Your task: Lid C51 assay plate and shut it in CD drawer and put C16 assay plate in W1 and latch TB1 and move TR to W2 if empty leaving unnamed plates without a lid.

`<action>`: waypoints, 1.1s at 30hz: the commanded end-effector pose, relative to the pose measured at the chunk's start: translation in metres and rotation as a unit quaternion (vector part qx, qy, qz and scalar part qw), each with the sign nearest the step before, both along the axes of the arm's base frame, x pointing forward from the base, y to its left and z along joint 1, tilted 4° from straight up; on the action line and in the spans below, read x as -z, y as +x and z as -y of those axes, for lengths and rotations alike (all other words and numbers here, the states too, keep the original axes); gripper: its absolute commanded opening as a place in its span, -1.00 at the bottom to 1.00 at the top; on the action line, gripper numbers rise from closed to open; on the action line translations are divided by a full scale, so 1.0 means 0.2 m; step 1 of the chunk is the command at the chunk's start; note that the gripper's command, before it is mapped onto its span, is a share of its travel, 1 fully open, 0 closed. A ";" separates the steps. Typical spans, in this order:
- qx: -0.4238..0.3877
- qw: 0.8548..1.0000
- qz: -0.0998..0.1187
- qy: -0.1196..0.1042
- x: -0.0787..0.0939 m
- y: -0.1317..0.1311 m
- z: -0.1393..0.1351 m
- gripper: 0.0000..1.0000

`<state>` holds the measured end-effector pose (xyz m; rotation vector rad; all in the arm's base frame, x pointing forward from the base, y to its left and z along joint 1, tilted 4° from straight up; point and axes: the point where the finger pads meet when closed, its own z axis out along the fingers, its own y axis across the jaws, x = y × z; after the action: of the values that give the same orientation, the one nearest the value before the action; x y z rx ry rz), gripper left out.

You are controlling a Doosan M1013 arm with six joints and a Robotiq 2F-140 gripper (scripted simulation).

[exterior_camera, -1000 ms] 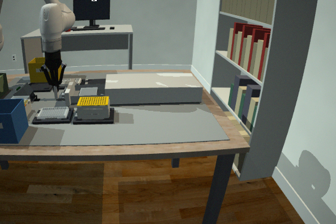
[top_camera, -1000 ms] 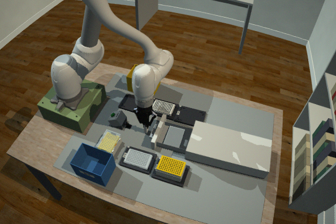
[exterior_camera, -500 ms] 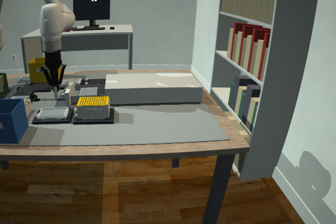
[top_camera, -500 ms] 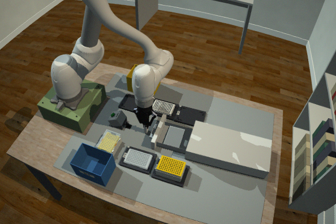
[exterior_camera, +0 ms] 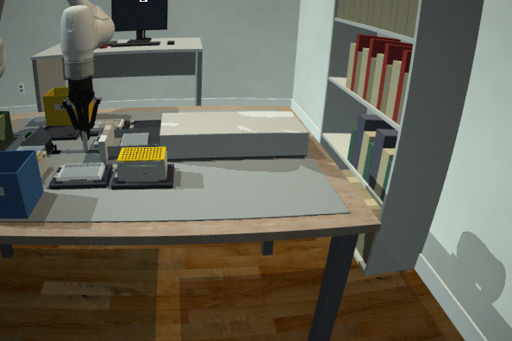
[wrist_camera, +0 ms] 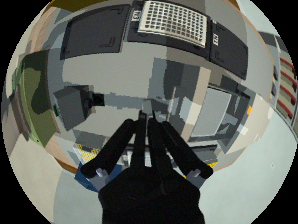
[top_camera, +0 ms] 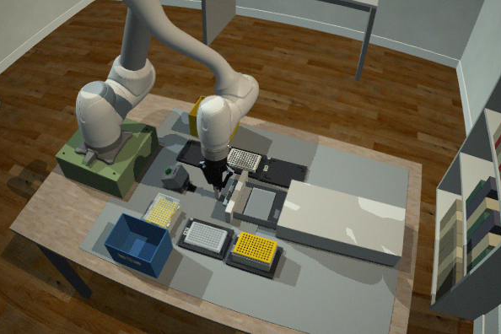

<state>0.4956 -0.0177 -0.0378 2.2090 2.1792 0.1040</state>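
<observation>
Top view: the white six-joint arm rises from its green block base (top_camera: 110, 177) at the counter's back-left corner, loops up out of frame, and comes back down with the wrist pointing straight at the counter (top_camera: 51, 207). The black gripper (top_camera: 217, 195) hangs vertically just left of the open drawer (top_camera: 275, 198) of the long grey cooler housing (top_camera: 342, 219), its fingers pressed together with nothing between them; the tips end low, near the grey mat and the drawer's pale front panel (top_camera: 233, 202), but whether they touch either cannot be told.

The drawer holds a flat grey lidded plate (top_camera: 260, 203); the plate's colour beneath the lid is hidden. A white-welled plate in a black frame (top_camera: 244, 159) sits in the back row of nests, partly covered by the wrist. The yellow waste bin (exterior_camera: 54, 105) is mostly hidden behind the arm. In front stand the clear assay plate (top_camera: 205, 237) in its dark nest, the yellow-topped tip rack (top_camera: 255, 249) beside it, the small clear-lidded tip box (top_camera: 162, 209), the blue plastic bin (top_camera: 137, 245), and the grey key block with a green button (top_camera: 168, 171). The wrist view is distorted.
</observation>
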 end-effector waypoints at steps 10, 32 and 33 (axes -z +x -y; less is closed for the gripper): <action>0.000 1.000 0.000 0.000 0.00 0.01 0.00 -1.00; 0.000 1.000 0.000 0.000 -0.01 0.13 0.00 -1.00; 0.000 1.000 0.000 0.000 -0.01 0.13 0.00 -1.00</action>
<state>0.5207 -0.0180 -0.0359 2.2090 2.1792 0.1041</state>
